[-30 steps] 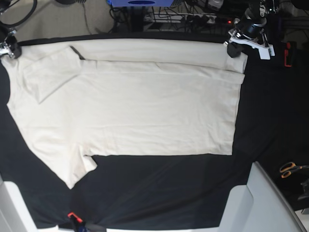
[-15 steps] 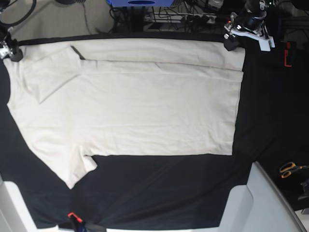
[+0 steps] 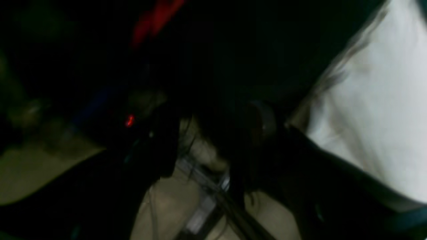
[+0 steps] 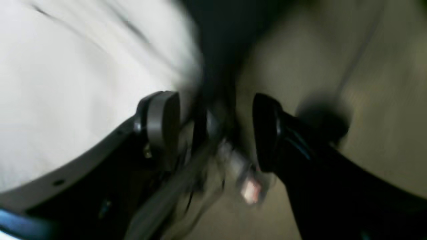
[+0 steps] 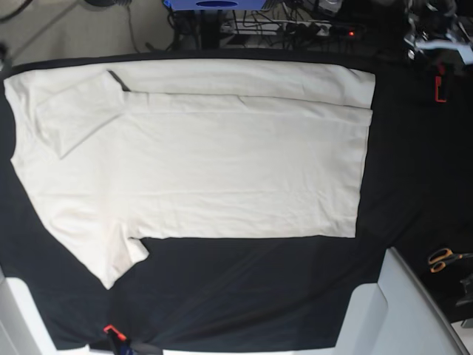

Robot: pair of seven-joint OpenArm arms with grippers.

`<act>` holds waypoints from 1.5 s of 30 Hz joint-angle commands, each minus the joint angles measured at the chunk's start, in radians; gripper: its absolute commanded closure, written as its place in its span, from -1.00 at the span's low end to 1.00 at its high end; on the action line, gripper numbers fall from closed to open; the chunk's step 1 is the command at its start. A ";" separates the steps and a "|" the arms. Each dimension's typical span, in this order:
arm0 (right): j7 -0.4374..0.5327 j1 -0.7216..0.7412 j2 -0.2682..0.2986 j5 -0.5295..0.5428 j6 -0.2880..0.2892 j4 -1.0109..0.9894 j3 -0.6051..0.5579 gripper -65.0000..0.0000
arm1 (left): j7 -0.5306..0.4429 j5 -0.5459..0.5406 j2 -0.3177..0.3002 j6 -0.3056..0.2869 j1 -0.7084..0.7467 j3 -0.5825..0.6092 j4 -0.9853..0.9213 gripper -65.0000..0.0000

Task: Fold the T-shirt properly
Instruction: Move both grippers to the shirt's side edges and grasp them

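The cream T-shirt lies flat on the black table cloth. Its far strip is folded over toward me, and one sleeve points to the near left. My left gripper is open and empty, off the table's far right corner, with the shirt's edge beside it. My right gripper is open too, past the shirt's far left corner, over blurred floor. In the base view it is out of frame.
Orange-handled scissors lie at the right edge, and a red object sits near the far right. White housings stand at the near corners. Cables and a power strip run beyond the far edge.
Both grippers opened, let go of the shirt's far corners and drew away outward and back. The folded far strip now lies flat, its right corner smoothed.
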 commanded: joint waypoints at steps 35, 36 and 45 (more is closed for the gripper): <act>0.964 0.737 0.282 -0.335 0.002 -1.117 -0.954 0.21 | 0.148 0.409 -0.222 -0.016 -0.604 0.440 -0.168 0.03; 0.964 0.737 0.282 -0.335 0.002 -1.117 -0.954 0.40 | 0.148 0.409 -0.222 -0.016 -0.603 0.440 -0.168 0.03; 0.965 0.676 0.291 -0.335 0.002 -1.006 -0.948 0.99 | 0.148 0.409 -0.214 -0.016 -0.603 0.452 -0.168 0.03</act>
